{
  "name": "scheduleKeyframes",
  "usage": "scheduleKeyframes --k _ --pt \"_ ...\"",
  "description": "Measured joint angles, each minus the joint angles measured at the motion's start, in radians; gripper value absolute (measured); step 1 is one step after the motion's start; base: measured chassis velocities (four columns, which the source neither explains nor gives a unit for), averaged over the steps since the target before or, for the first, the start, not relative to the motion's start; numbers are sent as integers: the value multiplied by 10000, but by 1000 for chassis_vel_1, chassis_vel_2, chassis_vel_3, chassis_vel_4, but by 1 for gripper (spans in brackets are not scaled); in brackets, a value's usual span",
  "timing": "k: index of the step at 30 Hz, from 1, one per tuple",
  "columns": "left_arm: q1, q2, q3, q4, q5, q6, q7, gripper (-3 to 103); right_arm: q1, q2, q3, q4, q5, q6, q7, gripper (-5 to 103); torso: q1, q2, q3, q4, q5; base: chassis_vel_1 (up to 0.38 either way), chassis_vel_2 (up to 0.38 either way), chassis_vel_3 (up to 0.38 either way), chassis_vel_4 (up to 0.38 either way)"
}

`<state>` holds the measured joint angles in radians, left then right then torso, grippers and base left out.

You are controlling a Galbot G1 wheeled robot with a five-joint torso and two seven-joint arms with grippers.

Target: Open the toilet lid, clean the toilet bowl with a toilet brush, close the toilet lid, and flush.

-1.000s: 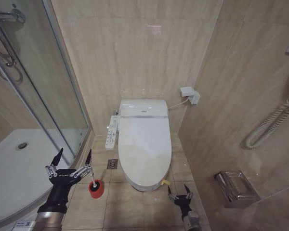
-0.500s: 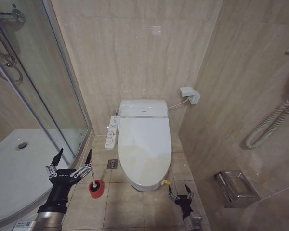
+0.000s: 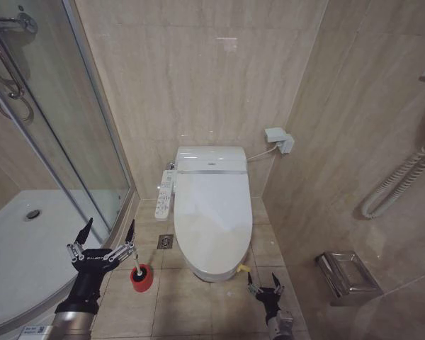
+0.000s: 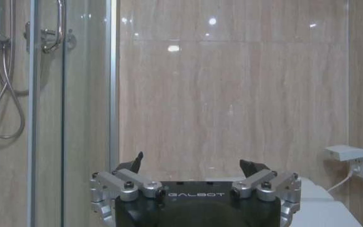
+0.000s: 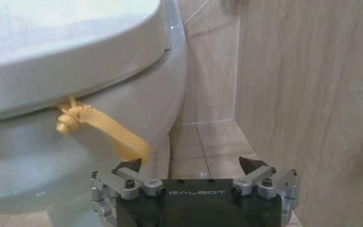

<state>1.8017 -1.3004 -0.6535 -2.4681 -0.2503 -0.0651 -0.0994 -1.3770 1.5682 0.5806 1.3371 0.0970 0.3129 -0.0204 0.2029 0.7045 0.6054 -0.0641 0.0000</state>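
The toilet lid (image 3: 212, 209) lies shut over the toilet bowl, whose inside is hidden. A small yellow strap (image 3: 243, 269) hangs from the lid's front rim. My right gripper (image 3: 264, 285) is open, low by the floor just right of that strap. In the right wrist view the strap (image 5: 99, 130) dangles under the lid (image 5: 62, 42), just ahead of one finger of the open right gripper (image 5: 190, 165), with the bowl's outer wall (image 5: 55, 179) behind. The toilet brush (image 3: 137, 269) stands in its red cup (image 3: 142, 280). My left gripper (image 3: 106, 235) hovers open above and left of it.
A glass shower door (image 3: 92, 142) and white shower tray (image 3: 28, 248) close off the left side. The tiled wall on the right carries a paper holder (image 3: 347, 276) and a coiled hose (image 3: 400, 180). A control panel (image 3: 165, 195) sticks out from the toilet's left side.
The right gripper has shifted very slightly beside the yellow strap. The left arm and the brush have not moved.
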Motion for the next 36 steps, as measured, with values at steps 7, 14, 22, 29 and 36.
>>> scheduleKeyframes --k 7,14,22,29,36 --pt "0 0 0 0 0 0 0 100 25 74 -84 141 273 -41 -16 100 0 0 0 0 0 0 0 0 0" --pt "0 0 0 0 0 0 0 100 309 200 -131 -129 397 30 21 100 0 0 0 0 0 0 0 0 0" --pt "0 0 0 0 0 0 0 100 345 196 -89 -143 269 209 -27 101 0 0 0 0 0 0 0 0 0" --pt "0 0 0 0 0 0 0 100 5 70 -102 171 133 200 -104 76 0 0 0 0 0 0 0 0 0" --pt "0 0 0 0 0 0 0 100 -121 -26 -62 254 29 321 -143 42 0 0 0 1 1 0 0 0 0"
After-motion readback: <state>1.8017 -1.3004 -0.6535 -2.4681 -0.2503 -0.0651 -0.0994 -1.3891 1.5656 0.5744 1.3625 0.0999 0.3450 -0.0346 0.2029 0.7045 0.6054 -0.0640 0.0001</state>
